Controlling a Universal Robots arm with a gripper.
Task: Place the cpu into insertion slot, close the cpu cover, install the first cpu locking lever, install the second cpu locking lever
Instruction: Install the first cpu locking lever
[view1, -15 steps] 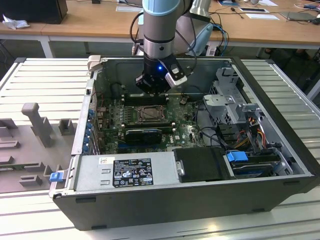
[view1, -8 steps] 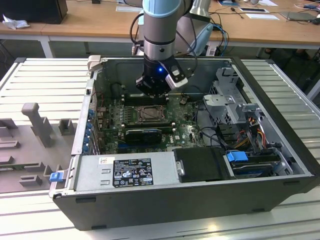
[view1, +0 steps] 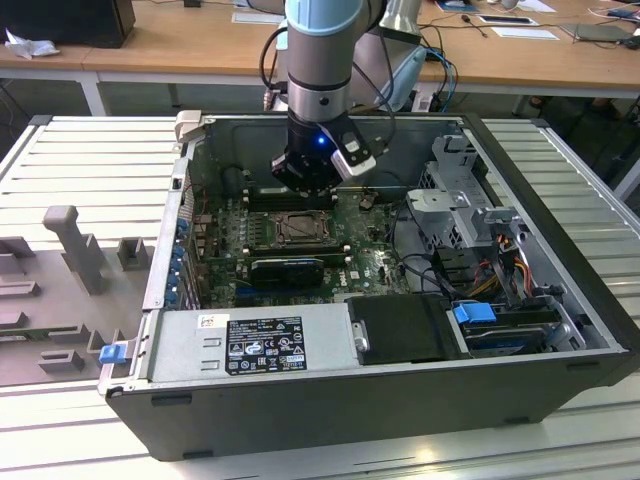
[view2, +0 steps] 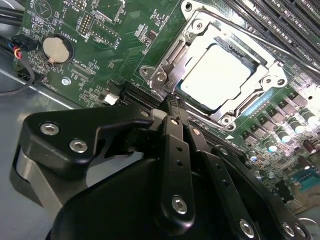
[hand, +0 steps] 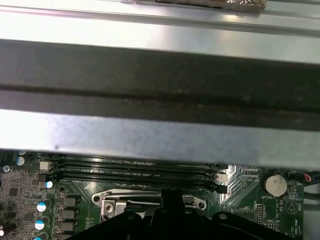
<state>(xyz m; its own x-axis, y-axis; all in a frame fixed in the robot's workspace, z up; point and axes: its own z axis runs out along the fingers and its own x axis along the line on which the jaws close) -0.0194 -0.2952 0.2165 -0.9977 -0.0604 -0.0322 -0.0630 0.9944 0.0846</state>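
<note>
Open PC case on slatted desk | cpu seated in slot, cover down over its edges | hand pinched together, empty, beside socket corner | cpu likely light, rigid, fragile; grip by edges

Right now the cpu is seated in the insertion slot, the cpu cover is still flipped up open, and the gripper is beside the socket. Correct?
Not quite. In the second wrist view the cpu cover lies flat around the cpu, not flipped up. The rest holds: the cpu sits in the insertion slot, and the gripper is beside the socket.
</note>
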